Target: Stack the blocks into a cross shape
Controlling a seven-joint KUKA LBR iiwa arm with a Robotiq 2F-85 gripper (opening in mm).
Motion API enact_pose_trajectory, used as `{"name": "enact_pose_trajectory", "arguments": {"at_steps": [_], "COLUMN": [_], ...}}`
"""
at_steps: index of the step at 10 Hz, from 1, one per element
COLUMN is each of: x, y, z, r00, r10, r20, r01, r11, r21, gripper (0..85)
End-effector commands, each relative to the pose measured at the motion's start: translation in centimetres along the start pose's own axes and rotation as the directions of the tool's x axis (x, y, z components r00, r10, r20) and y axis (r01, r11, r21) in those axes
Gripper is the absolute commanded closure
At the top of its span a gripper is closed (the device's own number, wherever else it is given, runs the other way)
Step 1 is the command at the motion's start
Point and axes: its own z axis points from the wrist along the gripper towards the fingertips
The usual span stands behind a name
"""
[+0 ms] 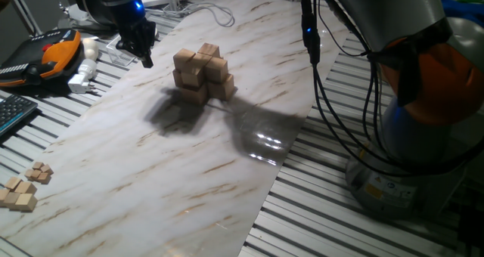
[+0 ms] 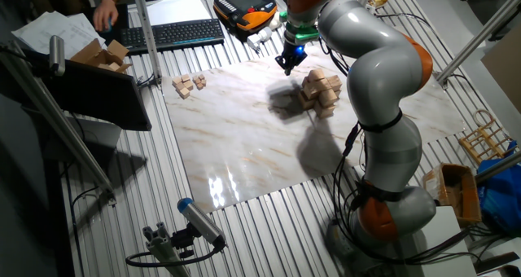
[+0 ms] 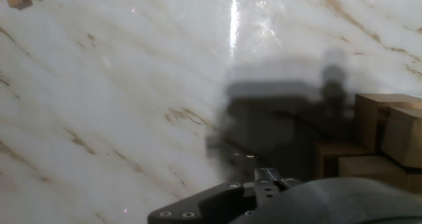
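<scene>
Fingers (image 1: 145, 57) hanging dark and narrow well above the worktop (image 1: 151, 174), apparently drawn together with nothing between them, though hard to tell for sure through blur and shadow. In the hand view, only a dark part of the hand at the bottom edge; fingertips themselves shown there.

Just right of the fingers, apart from them: blocks (image 1: 203, 74) piled in a tight cluster on the marble-patterned sheet, some on the sheet and some riding on top, edges touching. In the hand view, the same pile at the right edge, part in shadow.

Judged by look: plain unpainted wood, stiff, light, not fragile, faces flat and likely a bit slick. Best taken across two opposite flat faces, near the middle, squared up to avoid twisting. Easy to nudge; neighbours pressed close, so little room to slip a finger down between them. Top blocks most open to a grasp from above.

Further out: a small cluster of much smaller wooden cubes (image 1: 23, 189) at the near left edge, well apart from the pile. Far left, an orange and black hand controller (image 1: 53, 53), a white plug (image 1: 83, 79) and a keyboard (image 1: 11, 113), all off the sheet. Cables (image 1: 321, 83) hanging at the right beside the arm's base. Nothing between fingers and pile.
</scene>
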Motion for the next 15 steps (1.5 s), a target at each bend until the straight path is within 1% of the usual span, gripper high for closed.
{"name": "enact_pose_trajectory", "arguments": {"at_steps": [1, 8, 13, 14, 15], "x": [0.01, 0.00, 0.01, -0.02, -0.04], "y": [0.04, -0.07, -0.07, -0.17, -0.23], "z": [0.01, 0.06, 0.06, 0.01, -0.02], "r00": [1.000, 1.000, 1.000, 1.000, 1.000], "r10": [0.000, 0.000, 0.000, -0.001, -0.002], "r20": [0.000, -0.001, -0.007, 0.000, 0.001], "r01": [0.000, 0.000, -0.001, 0.001, 0.002], "r11": [1.000, 1.000, 1.000, 1.000, 1.000], "r21": [-0.001, -0.003, -0.007, -0.004, 0.004], "gripper": [85.0, 85.0, 85.0, 85.0, 85.0]}}
